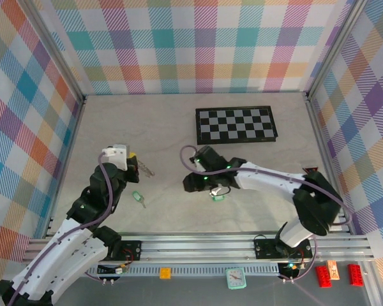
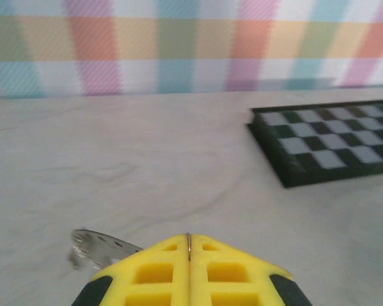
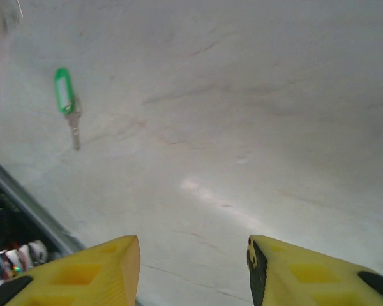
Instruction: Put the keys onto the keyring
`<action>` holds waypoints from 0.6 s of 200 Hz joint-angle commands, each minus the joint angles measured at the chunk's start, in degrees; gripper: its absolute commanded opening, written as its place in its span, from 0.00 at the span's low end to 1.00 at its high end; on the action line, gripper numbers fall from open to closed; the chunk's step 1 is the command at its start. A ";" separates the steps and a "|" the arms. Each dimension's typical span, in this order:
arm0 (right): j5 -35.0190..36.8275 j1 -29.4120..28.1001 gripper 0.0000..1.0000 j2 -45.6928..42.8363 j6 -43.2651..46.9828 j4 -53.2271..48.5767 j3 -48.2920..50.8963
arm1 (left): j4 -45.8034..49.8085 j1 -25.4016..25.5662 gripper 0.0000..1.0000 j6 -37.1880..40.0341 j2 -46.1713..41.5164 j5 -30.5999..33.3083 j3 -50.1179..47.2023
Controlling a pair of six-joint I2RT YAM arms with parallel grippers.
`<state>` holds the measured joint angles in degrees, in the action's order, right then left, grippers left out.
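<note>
— Right hand (image 3: 191, 242)?
— Half open, nothing between the yellow fingers (image 3: 102, 274). Poised over the bare pale tabletop (image 3: 274, 95).
— And the tiny key with the green plastic head and short silver blade (image 3: 68, 108)?
— Flat on the tabletop, off to the left of that hand and well apart from it. Long axis roughly along the line of reach, blade end nearer, green head farther. Probably suited to a pinch across its width.
— Nearer arm?
— Left hand (image 2: 188, 239), judging from above, but shut tight, seemingly pinching the flat silver metal keyring with the beaded edge (image 2: 92, 247). Best left to the free right hand.
— Second key (image 1: 217, 196)?
— Probably the pale green shape just under the right hand from above. Hard to confirm.
</note>
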<state>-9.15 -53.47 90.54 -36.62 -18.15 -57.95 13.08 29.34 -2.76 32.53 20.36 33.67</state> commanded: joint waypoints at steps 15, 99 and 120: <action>-0.59 -5.96 0.49 8.00 -19.05 7.14 -5.20 | 1.29 -1.36 0.00 2.28 -2.10 13.26 1.75; -2.56 -10.58 0.38 25.48 -33.80 17.09 -17.87 | 0.89 -1.39 0.00 4.93 -8.08 18.99 0.87; -2.29 -10.90 0.37 28.41 -34.47 17.18 -21.19 | 1.34 -1.39 0.00 5.83 -9.96 20.49 0.87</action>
<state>-11.09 -63.72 116.27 -67.22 -3.40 -75.42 15.14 28.36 1.02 24.88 37.10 33.78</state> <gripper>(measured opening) 0.376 0.045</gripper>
